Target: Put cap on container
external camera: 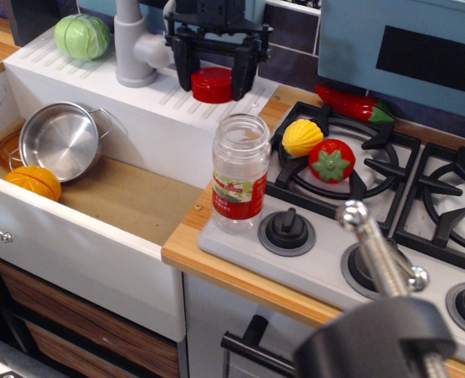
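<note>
The cap (212,84) is a small flat red lid, held between the black fingers of my gripper (212,77) a little above the white drainboard (138,110) at the back. The jaws stand on either side of the cap and grip it. The container (240,173) is a clear jar with a red, white and green label. It stands upright with an open mouth on the front left corner of the stove, in front of and below the gripper, apart from the cap.
A grey faucet (134,43) stands just left of the gripper, with a green cabbage (83,36) beyond. A steel pot (59,140) and an orange toy (32,181) lie in the sink. A yellow toy (302,136), toy tomato (331,160) and red chili (354,104) sit on the stove. A black clamp (381,331) fills the foreground.
</note>
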